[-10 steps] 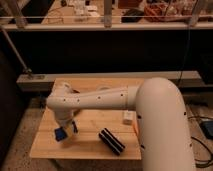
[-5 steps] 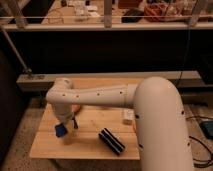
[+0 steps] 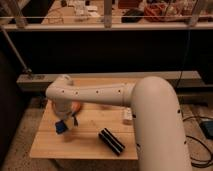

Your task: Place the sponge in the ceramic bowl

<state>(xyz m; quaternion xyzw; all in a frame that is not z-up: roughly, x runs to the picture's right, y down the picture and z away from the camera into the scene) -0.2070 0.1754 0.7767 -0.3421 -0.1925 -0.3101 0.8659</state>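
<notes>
The blue sponge hangs just above the wooden table near its left front, held at the tip of my gripper, which is slightly open. The ceramic bowl shows only as an orange-brown sliver just behind and to the right of the gripper; my white arm hides most of it. The arm reaches in from the lower right, across the table to the left.
A black block with white stripes lies at the table's front centre. A small whitish cup stands by the arm at the right. A dark counter and railing run behind the table. Cables lie on the floor at right.
The gripper and the sponge have risen slightly and drifted a little toward the bowl. Nothing else on the table has moved.
</notes>
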